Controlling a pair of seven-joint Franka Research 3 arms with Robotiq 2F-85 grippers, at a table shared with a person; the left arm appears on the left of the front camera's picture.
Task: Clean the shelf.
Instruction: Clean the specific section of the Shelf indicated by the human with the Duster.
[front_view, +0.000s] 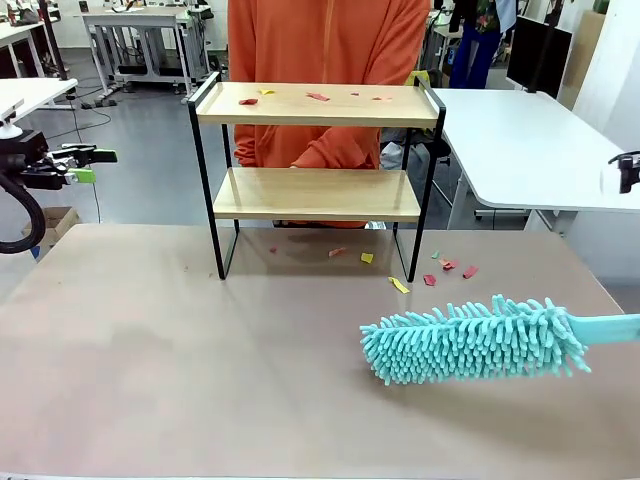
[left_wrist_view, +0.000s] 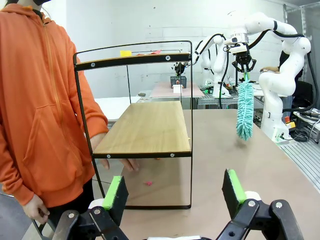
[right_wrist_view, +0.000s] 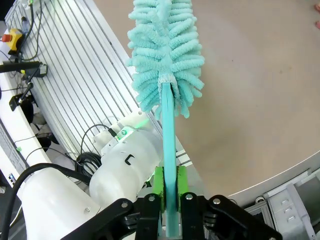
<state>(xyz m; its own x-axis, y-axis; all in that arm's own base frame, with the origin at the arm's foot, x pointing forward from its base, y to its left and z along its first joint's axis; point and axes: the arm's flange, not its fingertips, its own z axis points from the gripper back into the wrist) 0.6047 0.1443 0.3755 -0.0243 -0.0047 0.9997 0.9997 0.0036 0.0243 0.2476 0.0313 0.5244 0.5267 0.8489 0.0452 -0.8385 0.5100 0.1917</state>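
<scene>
The shelf (front_view: 317, 106) stands at the far middle of the table, two light wooden boards on a thin black frame, and shows side-on as shelf (left_wrist_view: 142, 127). Small red and yellow paper scraps (front_view: 318, 97) lie on its top board. A teal fluffy duster (front_view: 475, 340) hovers low over the table at front right, its handle running off the right edge. My right gripper (right_wrist_view: 170, 192) is shut on that handle, with the duster (right_wrist_view: 165, 55) pointing away from it. My left gripper (front_view: 95, 166) hangs open at the far left, and its fingers (left_wrist_view: 116, 195) hold nothing.
A person in an orange hoodie (front_view: 330, 40) stands right behind the shelf, one hand (left_wrist_view: 120, 162) by the lower board. More scraps (front_view: 440, 265) lie on the table by the shelf's right foot. A white table (front_view: 530, 150) adjoins at the right.
</scene>
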